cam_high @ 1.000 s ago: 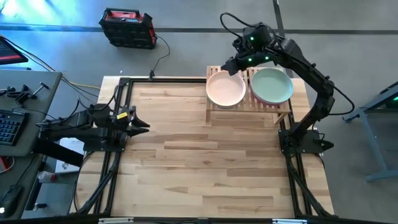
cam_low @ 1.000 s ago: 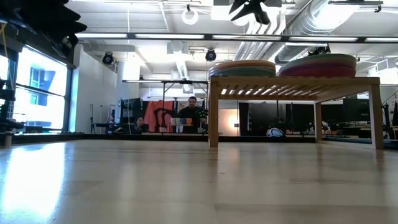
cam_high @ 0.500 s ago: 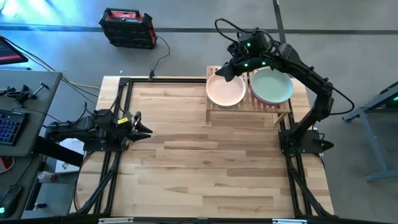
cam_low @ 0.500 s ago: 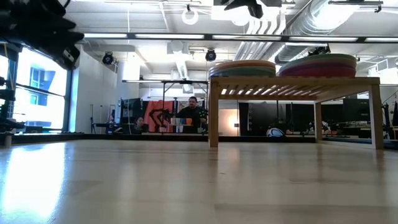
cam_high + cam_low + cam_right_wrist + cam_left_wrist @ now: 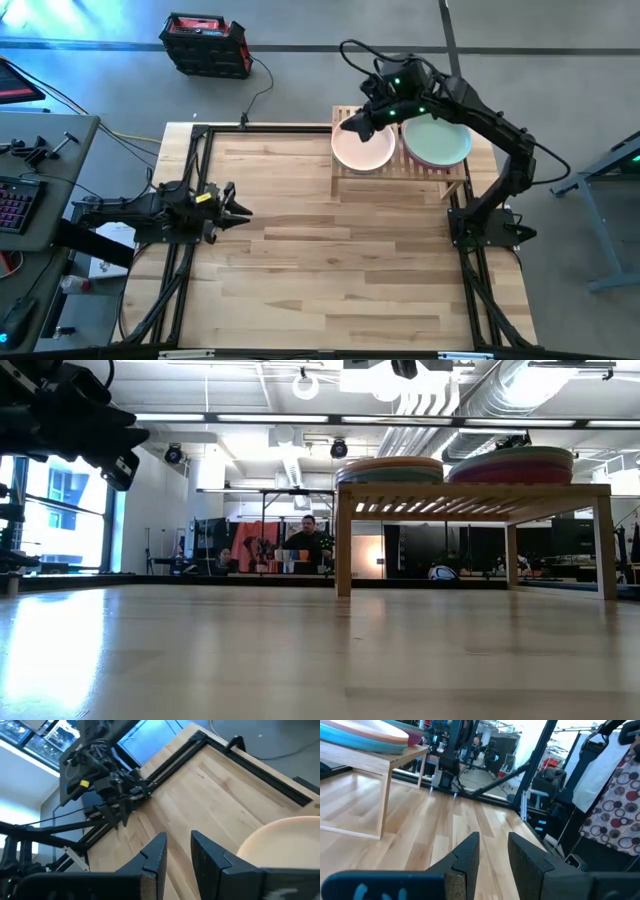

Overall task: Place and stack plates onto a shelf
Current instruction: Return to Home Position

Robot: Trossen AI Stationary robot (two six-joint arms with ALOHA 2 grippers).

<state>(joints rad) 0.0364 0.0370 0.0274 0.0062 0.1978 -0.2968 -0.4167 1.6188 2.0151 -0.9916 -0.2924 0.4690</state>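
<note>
The shelf, a low slatted wooden rack, stands at the table's far right and carries two stacks of plates. The left stack is topped by a pale beige plate. The right stack is topped by a sage plate. In the low view both stacks sit on the rack top. My right gripper hovers above the left stack's far-left rim, fingers narrowly apart, holding nothing. My left gripper hangs over the table's left side, open and holding nothing.
Bare butcher-block tabletop stretches in front of the shelf and between the arms. Black frame rails run along the left and right table edges. People sit in the room beyond the table. A desk with a keyboard stands left of the table.
My right gripper has risen and drifted toward the table's left, from over the left stack to its far-left rim. My left arm has reached a little farther toward the table's middle and sunk lower. The plates have stayed put.
</note>
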